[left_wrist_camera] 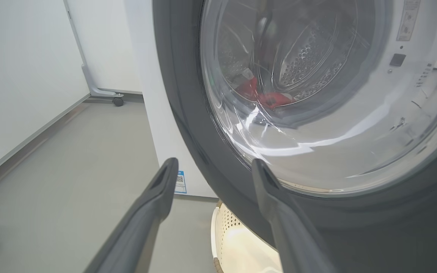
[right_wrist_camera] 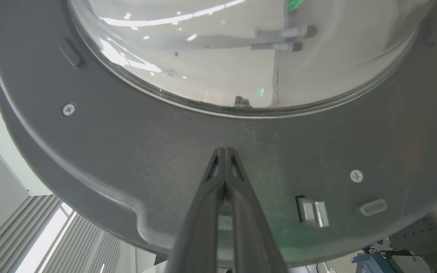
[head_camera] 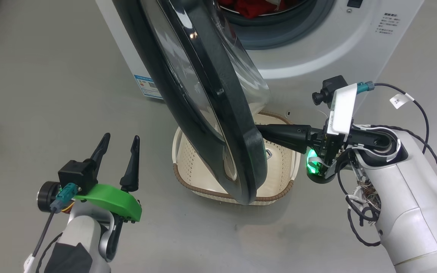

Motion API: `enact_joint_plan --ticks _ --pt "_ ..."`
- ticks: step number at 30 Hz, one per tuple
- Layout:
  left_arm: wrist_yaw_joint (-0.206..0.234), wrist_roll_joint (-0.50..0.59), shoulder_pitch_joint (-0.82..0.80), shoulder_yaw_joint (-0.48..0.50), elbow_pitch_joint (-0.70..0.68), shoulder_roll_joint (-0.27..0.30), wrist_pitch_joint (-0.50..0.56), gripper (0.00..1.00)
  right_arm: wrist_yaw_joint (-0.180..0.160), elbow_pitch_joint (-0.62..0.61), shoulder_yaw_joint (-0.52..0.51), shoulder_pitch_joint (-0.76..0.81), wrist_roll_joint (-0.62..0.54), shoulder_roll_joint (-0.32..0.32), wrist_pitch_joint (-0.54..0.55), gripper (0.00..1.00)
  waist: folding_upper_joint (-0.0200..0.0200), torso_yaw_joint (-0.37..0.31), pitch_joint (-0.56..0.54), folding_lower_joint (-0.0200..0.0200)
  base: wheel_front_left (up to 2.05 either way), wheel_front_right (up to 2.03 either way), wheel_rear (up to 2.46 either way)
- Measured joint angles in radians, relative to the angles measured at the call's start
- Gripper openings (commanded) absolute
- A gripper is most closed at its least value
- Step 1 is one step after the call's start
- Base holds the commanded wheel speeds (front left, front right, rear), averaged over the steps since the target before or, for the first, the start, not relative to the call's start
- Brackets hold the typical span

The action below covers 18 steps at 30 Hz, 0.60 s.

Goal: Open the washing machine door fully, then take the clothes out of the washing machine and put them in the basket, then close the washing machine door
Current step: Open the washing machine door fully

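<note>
Right tool (right_wrist_camera: 225, 149) pressed together, tip against the inner ring of the washing machine door (head_camera: 211, 94) (door partly open, edge-on from the head); left tool (head_camera: 121, 136) spread wide at 8 o'clock, holding nothing; basket (head_camera: 279, 190) on the floor under the door; red clothes (head_camera: 252, 7) inside the washing machine (head_camera: 317, 49) at 12 o'clock.

Cable tag (head_camera: 401, 101) seems to read "2米"; print (head_camera: 387, 23) and blue QR label (head_camera: 148, 85) on the washing machine (head_camera: 317, 57) are illegible

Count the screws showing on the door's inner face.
2. The first screw sits at the view's left on the dark ring of the washing machine door; the second screw lies up and right of the metal latch. Others may be hidden beyond the frame.
</note>
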Motion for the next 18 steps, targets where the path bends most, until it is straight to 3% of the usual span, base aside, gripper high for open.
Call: enact_joint_plan --ticks 18 --pt "0.000 -0.035 0.016 -0.034 0.008 0.000 0.000 1.00 0.000 -0.058 0.068 0.072 0.040 0.002 -0.020 0.00 0.0000 0.113 -0.018 0.0000 0.00 0.00 0.00"
